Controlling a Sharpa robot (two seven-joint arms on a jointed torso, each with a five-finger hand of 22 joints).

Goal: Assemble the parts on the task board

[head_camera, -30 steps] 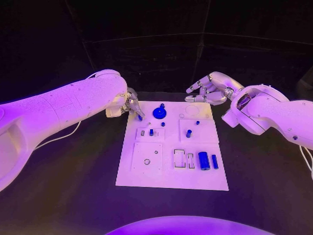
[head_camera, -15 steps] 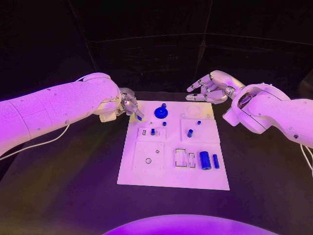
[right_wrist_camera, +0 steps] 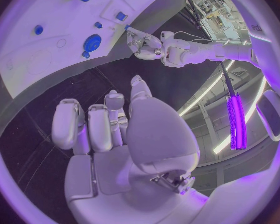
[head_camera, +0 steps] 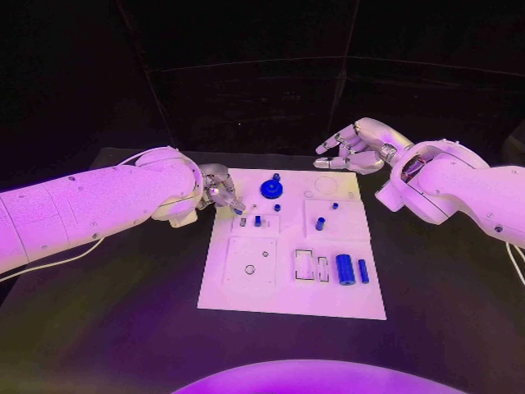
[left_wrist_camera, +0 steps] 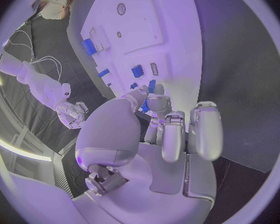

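Observation:
The white task board (head_camera: 275,287) lies mid-table. My left hand (head_camera: 221,193) hovers over the far part of its left edge, pinching a small blue part (left_wrist_camera: 147,103) between thumb and a finger. On the board stand a blue round disc with a knob (head_camera: 270,190), short blue pegs (head_camera: 319,222), a thick blue cylinder (head_camera: 343,269) and a slim one (head_camera: 362,270). My right hand (head_camera: 351,152) hangs past the board's far right corner, fingers apart and holding nothing. The right wrist view shows the board (right_wrist_camera: 47,55), the disc (right_wrist_camera: 92,42) and the left hand (right_wrist_camera: 146,42).
Empty rectangular slots (head_camera: 302,264) and a round hole (head_camera: 249,269) sit in the board's near half. Black table (head_camera: 109,312) surrounds the board on all sides. A cable (head_camera: 97,234) trails beside the left arm.
My left hand has drifted nearer along the board's left edge, still pinching the small blue part. The right hand has stayed in place.

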